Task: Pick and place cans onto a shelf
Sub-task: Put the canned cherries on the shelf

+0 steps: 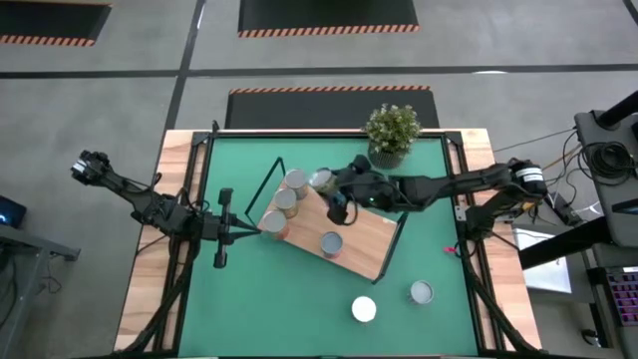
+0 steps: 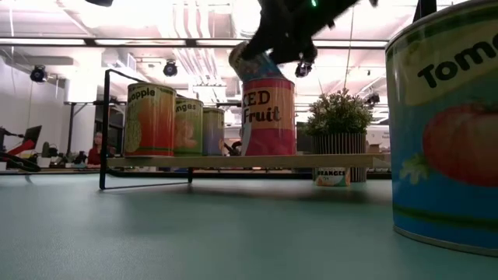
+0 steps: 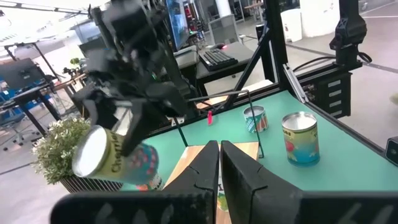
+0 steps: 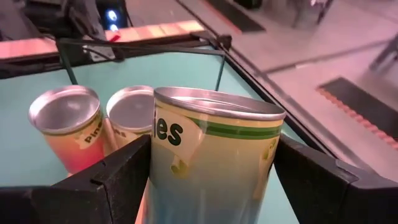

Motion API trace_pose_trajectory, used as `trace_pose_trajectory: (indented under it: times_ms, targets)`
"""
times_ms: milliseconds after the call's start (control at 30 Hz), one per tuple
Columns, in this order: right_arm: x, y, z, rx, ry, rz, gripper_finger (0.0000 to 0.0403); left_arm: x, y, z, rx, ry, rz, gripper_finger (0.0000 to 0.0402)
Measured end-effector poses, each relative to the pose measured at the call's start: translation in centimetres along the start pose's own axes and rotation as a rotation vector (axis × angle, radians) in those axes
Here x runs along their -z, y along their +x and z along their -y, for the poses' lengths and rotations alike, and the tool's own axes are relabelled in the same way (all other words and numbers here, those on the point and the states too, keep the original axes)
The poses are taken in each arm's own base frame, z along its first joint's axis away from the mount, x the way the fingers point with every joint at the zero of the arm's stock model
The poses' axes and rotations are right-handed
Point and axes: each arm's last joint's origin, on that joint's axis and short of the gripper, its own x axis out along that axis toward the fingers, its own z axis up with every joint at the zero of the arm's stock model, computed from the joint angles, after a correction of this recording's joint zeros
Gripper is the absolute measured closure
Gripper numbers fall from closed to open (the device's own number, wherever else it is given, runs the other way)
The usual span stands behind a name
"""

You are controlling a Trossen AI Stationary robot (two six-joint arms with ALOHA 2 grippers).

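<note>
The shelf (image 1: 364, 239) is a light-wood board with black wire loops, lying slantwise mid-table. Three cans (image 1: 285, 199) stand in a row at its left end and one can (image 1: 331, 243) stands nearer the front; all rest on their bases. My right gripper (image 1: 332, 191) is over the board's far edge, part open around a can (image 4: 211, 143) with a silvery top and a green-banded label. This can also shows in the low view (image 2: 253, 62), above a red fruit can (image 2: 268, 117). My left gripper (image 1: 224, 231) is shut and empty, left of the board. My right gripper pinches the can's side wall (image 4: 168, 168) between its two fingers (image 4: 118, 177), one on each side, below the top rim. The fingers come slanting from above and the table's right. The can is lifted clear of the shelf and tilted, as the left wrist view (image 3: 118, 162) shows.
A potted green plant (image 1: 391, 130) stands at the far edge behind the board. Two loose cans, one white-topped (image 1: 364, 309) and one silvery (image 1: 422, 291), stand on the green mat at the front right. A tomato can (image 2: 443, 132) is close to the low camera.
</note>
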Motion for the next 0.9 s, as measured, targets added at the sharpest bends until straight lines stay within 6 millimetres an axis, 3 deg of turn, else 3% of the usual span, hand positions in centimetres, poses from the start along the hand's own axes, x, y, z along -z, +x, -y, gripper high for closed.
trace_pose_trajectory:
  times_ms: [167,300,433,900]
  targets:
    - [3.3,0.4,0.2,-0.042,-0.018,0.174,0.0103,0.0,0.0,0.0,-0.001,-0.002,0.004,0.0402]
    - [4.8,0.4,0.0,-0.161,-0.036,0.358,0.0103,0.0,0.0,0.0,-0.001,-0.002,0.004,0.0402]
    - [6.1,0.4,0.0,-0.174,-0.073,0.397,0.0103,0.0,0.0,0.0,-0.001,-0.002,0.005,0.0402]
    - [5.2,-1.4,-2.4,-0.213,-0.282,0.566,0.0103,-1.5,0.8,0.0,-0.038,-0.121,0.154,0.0402]
